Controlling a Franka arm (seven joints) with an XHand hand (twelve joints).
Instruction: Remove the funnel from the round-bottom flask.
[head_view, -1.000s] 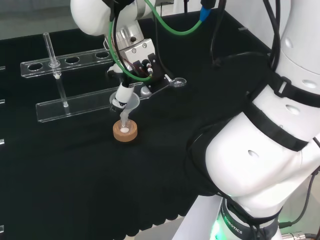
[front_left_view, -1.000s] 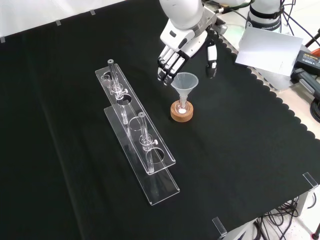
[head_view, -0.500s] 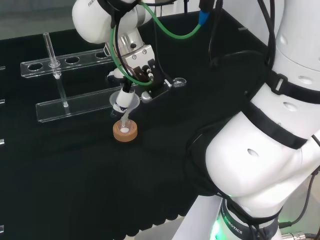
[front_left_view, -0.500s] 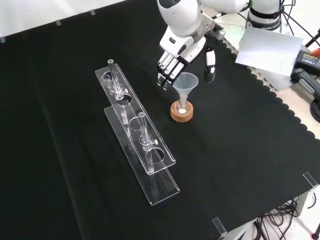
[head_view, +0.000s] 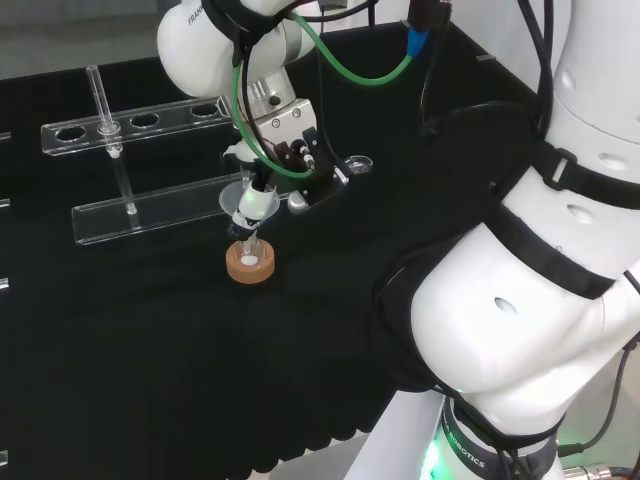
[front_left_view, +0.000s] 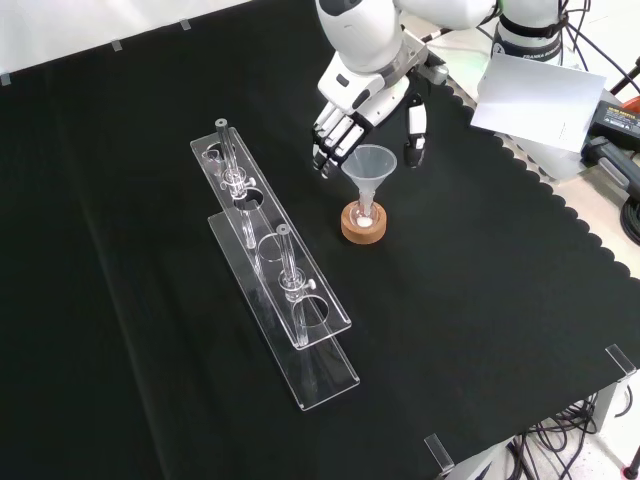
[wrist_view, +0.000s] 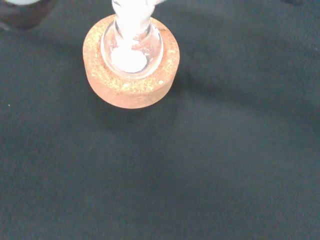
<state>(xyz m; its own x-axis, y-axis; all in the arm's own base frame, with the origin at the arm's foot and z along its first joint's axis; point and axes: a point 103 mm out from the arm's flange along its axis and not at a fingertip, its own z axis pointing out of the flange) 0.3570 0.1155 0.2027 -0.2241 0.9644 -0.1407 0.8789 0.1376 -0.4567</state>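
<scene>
A clear funnel (front_left_view: 369, 165) stands with its stem in a small round-bottom flask (front_left_view: 364, 213) that rests on a cork ring (front_left_view: 362, 228). White powder lies in the flask's bottom (wrist_view: 131, 56). The hand (front_left_view: 352, 112) hovers just behind and above the funnel's rim, fingers (front_left_view: 331, 140) to one side and thumb (front_left_view: 414, 128) to the other, straight and spread. Nothing is held. In the head view the hand (head_view: 290, 145) partly covers the funnel (head_view: 249, 205) above the cork ring (head_view: 249, 264).
A clear two-tier rack with two upright rods stands left of the flask in the front view. A small clear dish (head_view: 358, 163) lies beside the hand in the head view. The cloth's scalloped edge (front_left_view: 560, 225) runs at the right.
The hand has shifted slightly toward the funnel and turned a little; its fingers and thumb now flank the rim more closely. The funnel and flask have not moved.
</scene>
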